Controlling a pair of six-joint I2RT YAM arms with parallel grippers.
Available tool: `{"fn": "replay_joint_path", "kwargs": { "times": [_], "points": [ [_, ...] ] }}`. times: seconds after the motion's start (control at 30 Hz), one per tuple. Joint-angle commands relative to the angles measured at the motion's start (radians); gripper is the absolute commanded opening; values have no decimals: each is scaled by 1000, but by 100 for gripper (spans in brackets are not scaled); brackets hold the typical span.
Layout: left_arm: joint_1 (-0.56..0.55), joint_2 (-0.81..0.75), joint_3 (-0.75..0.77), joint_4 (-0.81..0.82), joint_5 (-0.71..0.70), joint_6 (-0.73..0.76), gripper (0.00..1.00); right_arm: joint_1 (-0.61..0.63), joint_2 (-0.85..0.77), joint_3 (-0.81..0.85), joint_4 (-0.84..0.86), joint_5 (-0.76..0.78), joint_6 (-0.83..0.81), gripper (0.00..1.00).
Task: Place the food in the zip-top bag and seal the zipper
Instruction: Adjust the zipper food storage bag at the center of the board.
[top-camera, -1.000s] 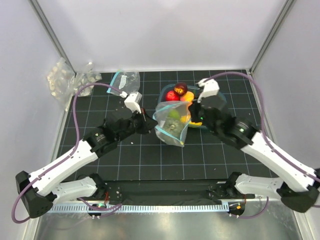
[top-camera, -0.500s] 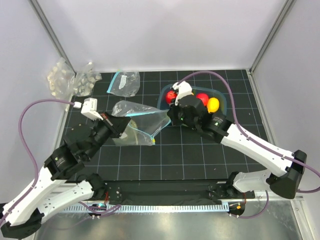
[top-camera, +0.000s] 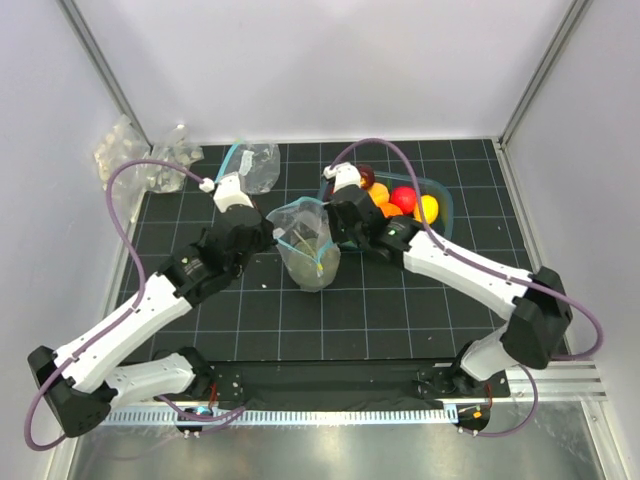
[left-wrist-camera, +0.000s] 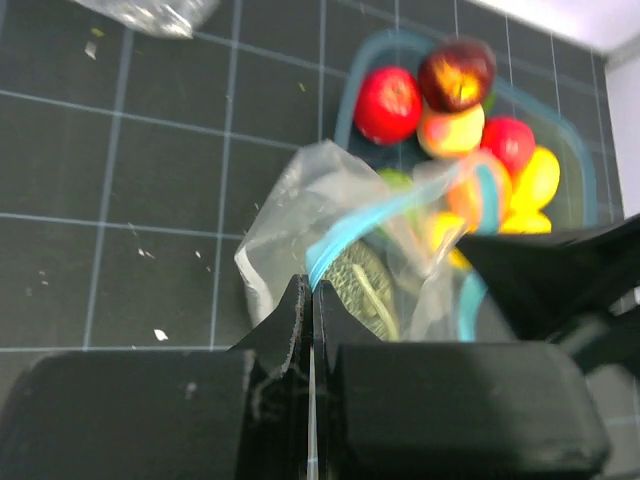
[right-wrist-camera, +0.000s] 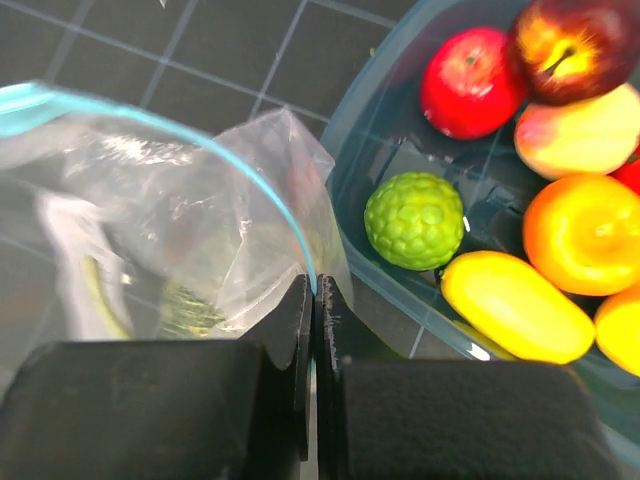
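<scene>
The clear zip-top bag (top-camera: 305, 250) hangs upright between both grippers with its mouth open. Its teal zipper (top-camera: 300, 207) curves round the mouth. A dull-green melon (left-wrist-camera: 362, 290) lies inside the bag. My left gripper (top-camera: 275, 236) is shut on the zipper's left end (left-wrist-camera: 325, 250). My right gripper (top-camera: 333, 222) is shut on the zipper's right end (right-wrist-camera: 300, 240). More food lies in a bin right of the bag: a red apple (right-wrist-camera: 472, 80), a green bumpy ball (right-wrist-camera: 415, 220), an orange (right-wrist-camera: 580, 230) and a yellow lemon (right-wrist-camera: 515, 305).
The clear bin with a teal rim (top-camera: 447, 200) stands at the back right. A second small zip bag (top-camera: 252, 165) lies at the back left. Clear packs of white lumps (top-camera: 130, 160) sit beyond the mat's left corner. White walls close in three sides.
The bag swung left and stretched out flat, then came back to the middle. It now hangs upright with its mouth open. Both arms moved with it, still holding it.
</scene>
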Motion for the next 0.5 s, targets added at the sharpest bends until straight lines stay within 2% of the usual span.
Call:
{"fn": "replay_joint_path", "kwargs": {
  "times": [0.0,0.17,0.3,0.33,0.4,0.47],
  "points": [
    [41,-26,95,-7,-81,-29,1,-2,31,49,61,-1,-32,1],
    [42,-17,110,-9,-109,-33,1,-16,64,112,44,-28,-35,1],
    [44,34,91,-4,-138,-35,0,-25,48,52,93,-53,-29,3],
    [44,40,80,-3,-144,-37,1,-25,44,44,108,-51,-26,15],
    [44,52,74,-3,-144,-43,1,-25,34,41,101,-50,-24,29],
    [44,60,60,0,-127,-46,0,-28,21,31,90,-33,-24,33]
  ]
}}
